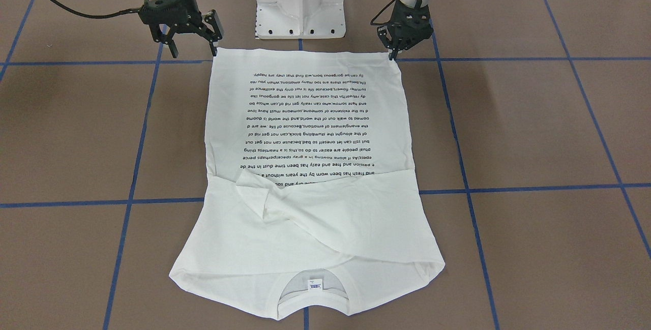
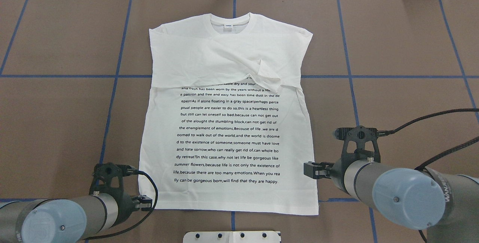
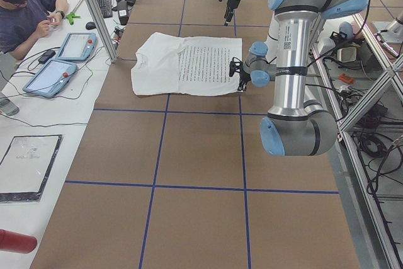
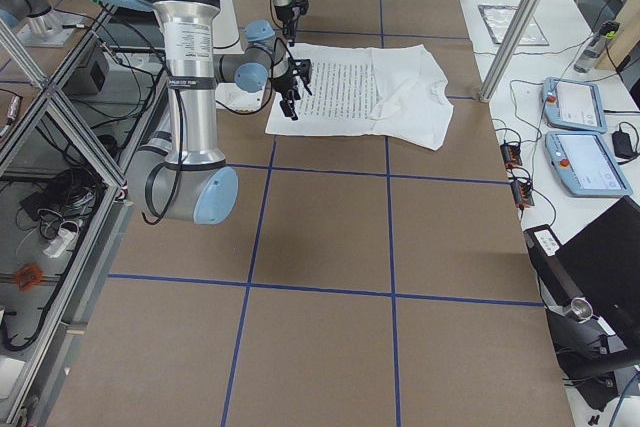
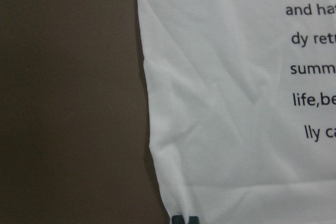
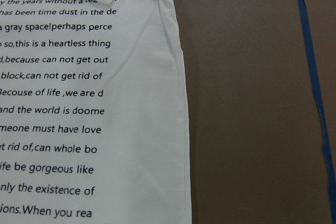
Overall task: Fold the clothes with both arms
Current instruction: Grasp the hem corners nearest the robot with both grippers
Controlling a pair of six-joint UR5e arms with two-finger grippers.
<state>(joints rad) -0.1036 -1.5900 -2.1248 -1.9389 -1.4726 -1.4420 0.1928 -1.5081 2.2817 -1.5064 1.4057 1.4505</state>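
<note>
White cotton-look T-shirt (image 1: 305, 116) on a brown, paper-covered worktop (image 1: 534, 126).
The cloth is soft, matt and lightly creased, with flat black print. The worktop covering is matt, crossed by smooth blue tape (image 1: 508, 189). The left arm (image 2: 52, 224) and right arm (image 2: 408, 198) are satin grey metal with smooth light-blue caps. The left tool (image 1: 394, 53) and right tool (image 1: 196, 49) are matt black. The pedestal base (image 1: 300, 4) is glossy white metal.

White T-shirt (image 2: 157, 142) with black text lines (image 2: 228, 136) on brown table (image 2: 56, 123) gridded in blue tape (image 2: 56, 75)
Left arm (image 2: 93, 205) and right arm (image 2: 359, 175) grey-silver, capped light blue; pedestal base (image 1: 300, 9) white
</note>
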